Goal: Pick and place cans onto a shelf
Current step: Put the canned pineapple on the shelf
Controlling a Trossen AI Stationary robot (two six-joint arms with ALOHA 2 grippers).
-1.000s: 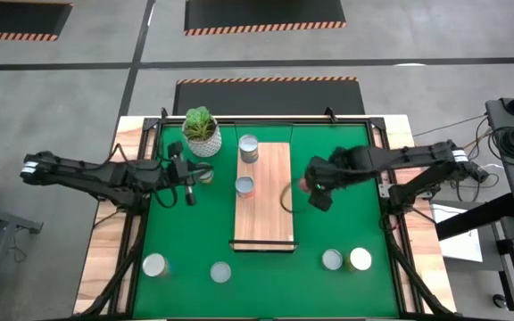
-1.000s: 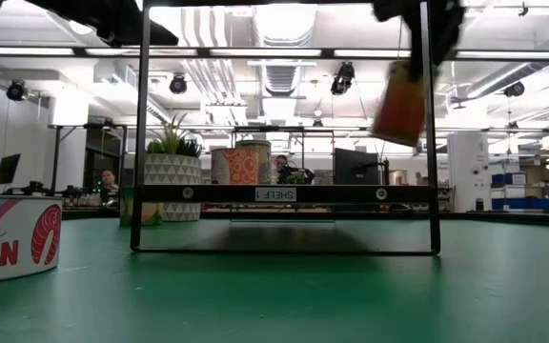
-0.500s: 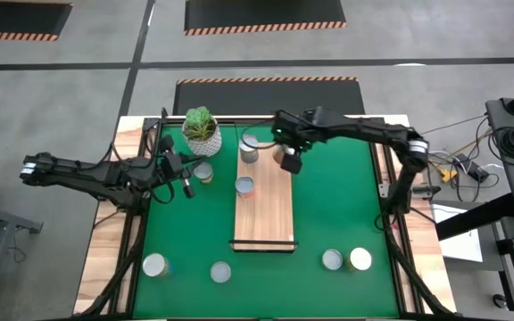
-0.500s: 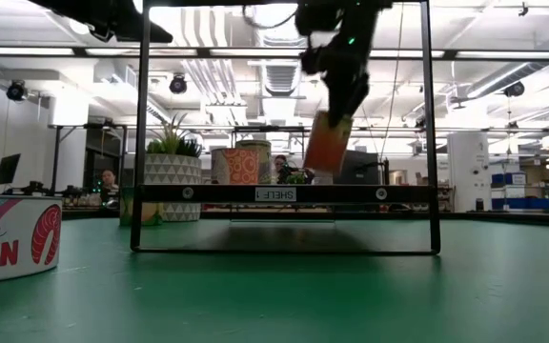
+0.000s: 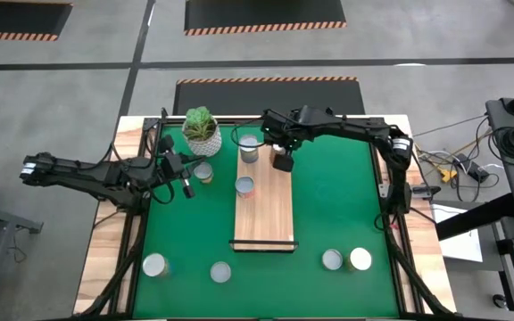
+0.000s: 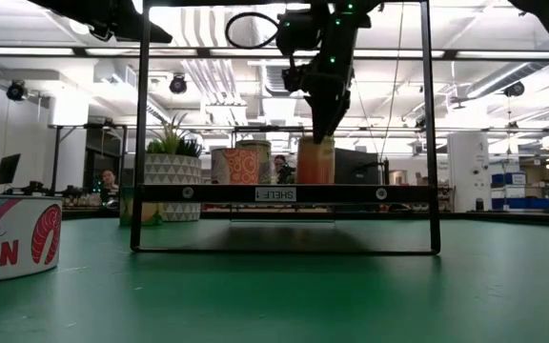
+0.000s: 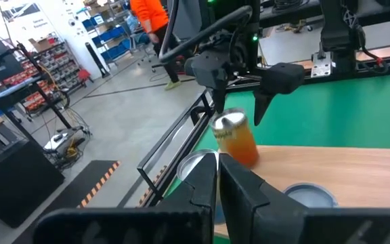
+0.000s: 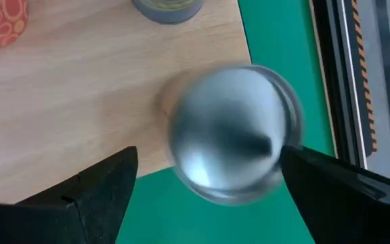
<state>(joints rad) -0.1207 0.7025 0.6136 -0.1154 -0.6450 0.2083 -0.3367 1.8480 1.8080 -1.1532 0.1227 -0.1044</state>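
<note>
The small orange-sided can with a silver-grey round top (image 7: 234, 137) stands upright at the far right corner of the long light-brown wooden shelf board (image 5: 269, 207), its lid a plain dull metal disc and its label a warm orange (in the right wrist view the lid (image 8: 232, 137) overhangs the board's edge above the green). The right gripper (image 5: 282, 153) hangs directly over it with its two dark fingers (image 8: 93, 190) spread wide on either side of the can and clear of its sides, so it grips nothing. Two more tins share the board: a grey-topped one (image 5: 249, 147) at the far left corner and an orange-patterned one (image 5: 244, 186) by the left edge, nearer the middle. Off the board, on the green mat (image 5: 337, 214), a yellow-sided can (image 5: 203, 172) sits near the white pot with a green plant (image 5: 202, 131), and four silver-topped cans line the near edge (image 5: 154, 265) (image 5: 220, 272) (image 5: 332, 259) (image 5: 360, 259). The left gripper (image 5: 188, 183) waits beside the yellow-sided can, fingers pressed together on nothing.
</note>
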